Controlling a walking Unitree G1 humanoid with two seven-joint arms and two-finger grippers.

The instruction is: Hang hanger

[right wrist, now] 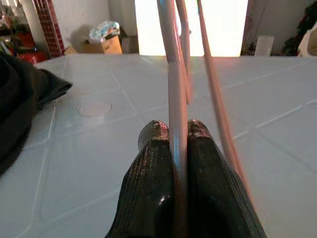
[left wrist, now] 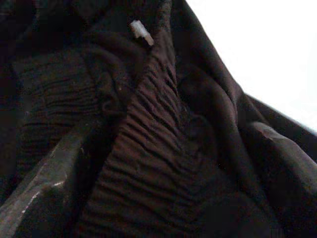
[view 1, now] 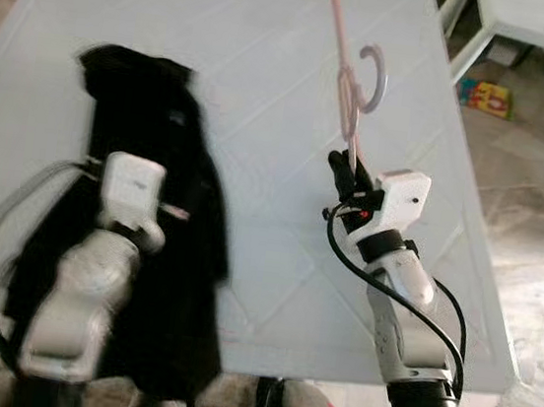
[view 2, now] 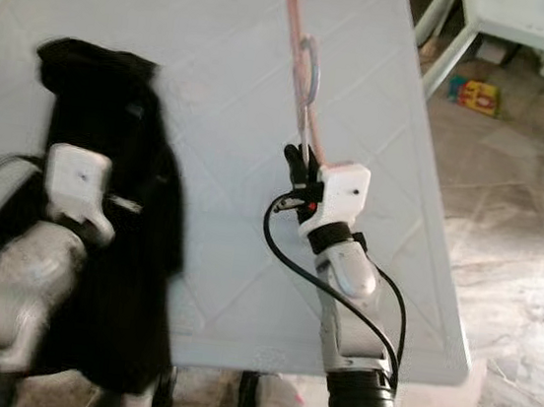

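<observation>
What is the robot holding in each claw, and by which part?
The right gripper pinches the pink hanger by a thin bar below its hook. The left gripper is open over the black garment; it grips nothing.

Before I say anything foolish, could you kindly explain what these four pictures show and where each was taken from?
It is a humanoid robot with two silver arms. The two top pictures come from its head, looking down at a white table. The other two come from cameras on its wrists. The right tool pinches a pink hanger above the table. The left tool is open over a black garment, which lies on the table; it does not grip the cloth.
</observation>
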